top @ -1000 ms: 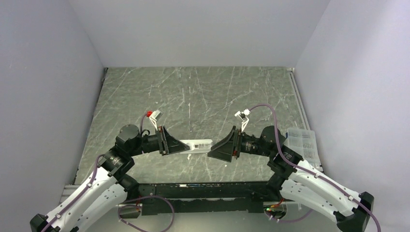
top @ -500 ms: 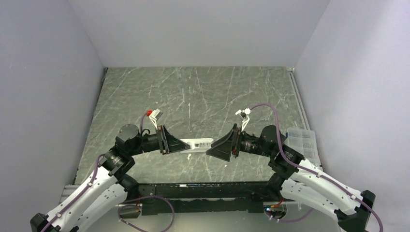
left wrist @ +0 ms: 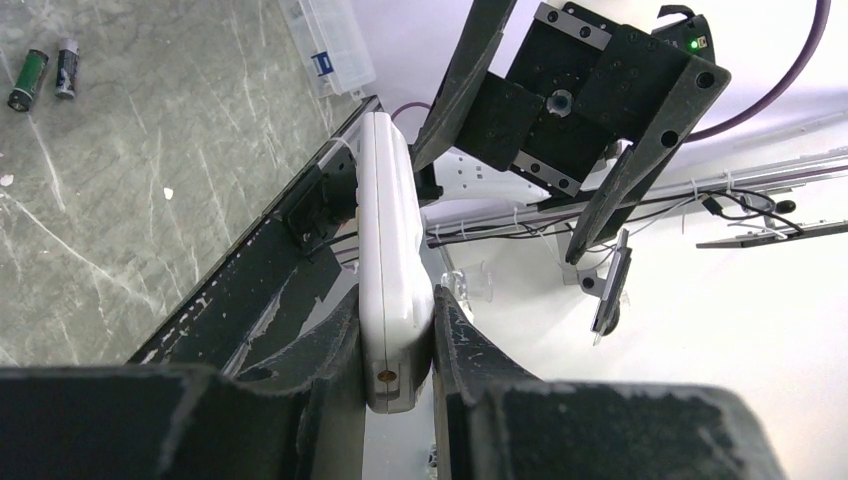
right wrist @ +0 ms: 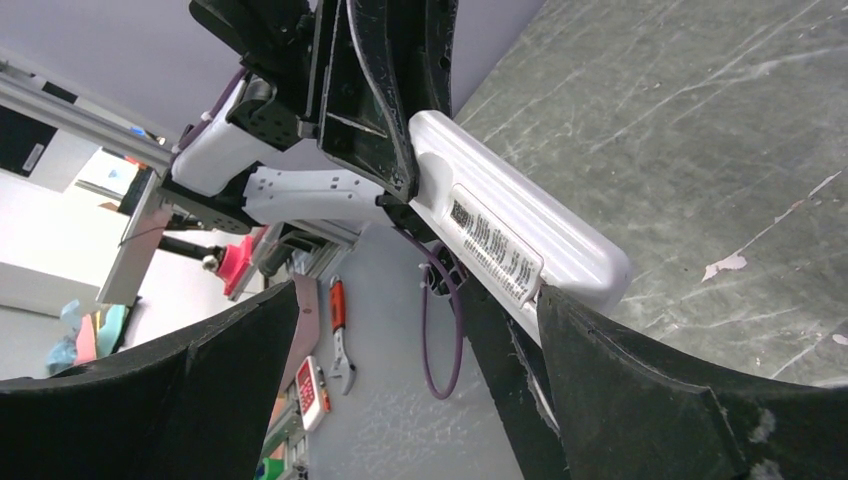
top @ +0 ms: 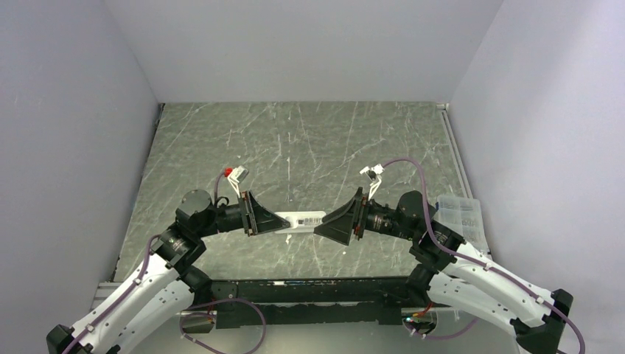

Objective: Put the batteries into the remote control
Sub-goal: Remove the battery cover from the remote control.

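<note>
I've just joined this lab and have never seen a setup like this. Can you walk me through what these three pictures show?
It is a robot with two arms bolted at the near edge of a marbled table, each ending in a two-finger gripper. The wide picture comes from a fixed camera above and behind the arms. The other two come from cameras on the wrists, so the dark shapes at their bottom edges are that arm's own fingers. The left gripper is clamped on one end of a slim white remote control, holding it off the table. The right gripper is open, close to the remote's free end but not gripping it. On the table lie two batteries, side by side, and a clear plastic box near the right arm.
</note>
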Controlling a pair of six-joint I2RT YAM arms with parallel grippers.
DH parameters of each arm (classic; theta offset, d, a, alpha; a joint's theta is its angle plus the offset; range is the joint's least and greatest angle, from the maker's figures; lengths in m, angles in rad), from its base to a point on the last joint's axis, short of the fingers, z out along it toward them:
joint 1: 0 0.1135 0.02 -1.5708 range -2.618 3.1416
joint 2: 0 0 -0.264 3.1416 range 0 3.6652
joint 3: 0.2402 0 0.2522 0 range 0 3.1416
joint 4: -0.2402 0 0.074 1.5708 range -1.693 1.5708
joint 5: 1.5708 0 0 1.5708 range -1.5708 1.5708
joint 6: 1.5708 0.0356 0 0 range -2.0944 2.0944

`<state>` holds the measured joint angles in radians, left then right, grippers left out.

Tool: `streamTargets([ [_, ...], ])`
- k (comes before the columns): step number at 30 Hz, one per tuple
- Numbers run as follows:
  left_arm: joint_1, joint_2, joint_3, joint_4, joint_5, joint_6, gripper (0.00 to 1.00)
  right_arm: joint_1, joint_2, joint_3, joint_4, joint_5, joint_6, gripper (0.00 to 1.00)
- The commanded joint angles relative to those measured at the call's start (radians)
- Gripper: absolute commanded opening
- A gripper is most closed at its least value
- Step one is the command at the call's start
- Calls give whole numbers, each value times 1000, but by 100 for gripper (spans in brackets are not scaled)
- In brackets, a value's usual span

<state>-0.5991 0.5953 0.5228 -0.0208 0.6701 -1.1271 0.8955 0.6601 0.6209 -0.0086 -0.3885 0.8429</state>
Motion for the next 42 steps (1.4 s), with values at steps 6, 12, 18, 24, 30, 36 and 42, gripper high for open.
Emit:
streamTargets([
  [6,-1,3,-14,91,37,-25,0,24,6,51,-28,55,-28,91],
  [12,-1,1,-14,90,34,-26,0,42,6,53,-55,84,-38,90],
  [18,-1,1,-13,102,34,-33,0,58,14,53,-55,98,-42,90],
  [24,-1,4,-17,111,40,-36,0,68,25,51,-40,104,-44,90],
  [30,-1,12,-26,138,51,-49,0,76,38,42,3,93,-30,90],
  [36,-1,17,-31,151,55,-55,0,79,49,29,76,63,-3,90],
  [42,-1,12,-35,148,53,-55,0,80,53,28,101,47,9,90],
])
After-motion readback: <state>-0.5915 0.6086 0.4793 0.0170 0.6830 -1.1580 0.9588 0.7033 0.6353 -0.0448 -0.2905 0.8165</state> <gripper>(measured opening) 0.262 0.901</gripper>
